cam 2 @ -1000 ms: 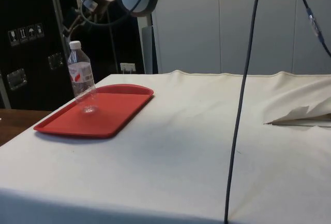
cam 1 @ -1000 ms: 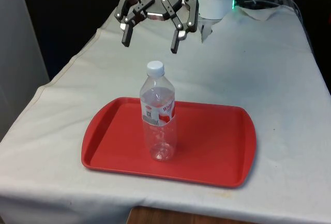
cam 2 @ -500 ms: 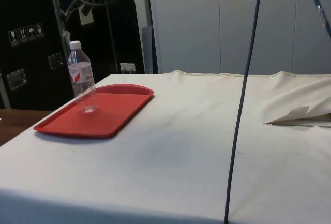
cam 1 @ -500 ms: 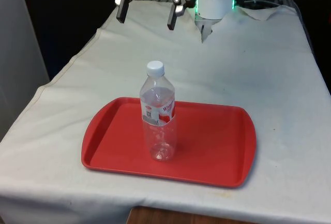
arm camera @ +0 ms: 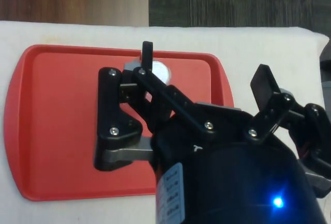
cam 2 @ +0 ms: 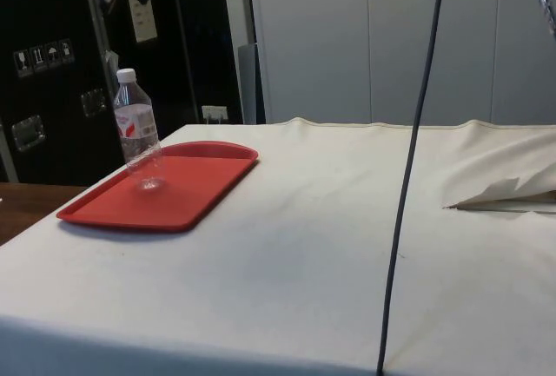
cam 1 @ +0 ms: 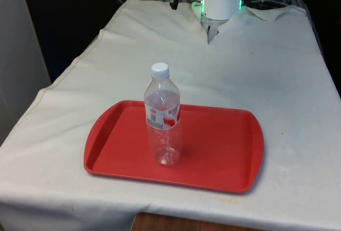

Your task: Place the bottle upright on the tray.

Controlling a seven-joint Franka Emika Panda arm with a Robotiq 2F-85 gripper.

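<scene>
Tool [arm camera: 204, 74] spread wide, empty, high above upright bottle [cam 1: 163, 116] on tray [cam 1: 224, 156]

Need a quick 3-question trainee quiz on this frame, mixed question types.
1. True or false: the water bottle stands upright on the red tray.
2. What colour is the bottle's cap?
3. The gripper is: A) shut on the bottle, B) open, well above the tray, C) resting on the white cloth.

Key: 1 true; 2 white; 3 B.
</scene>
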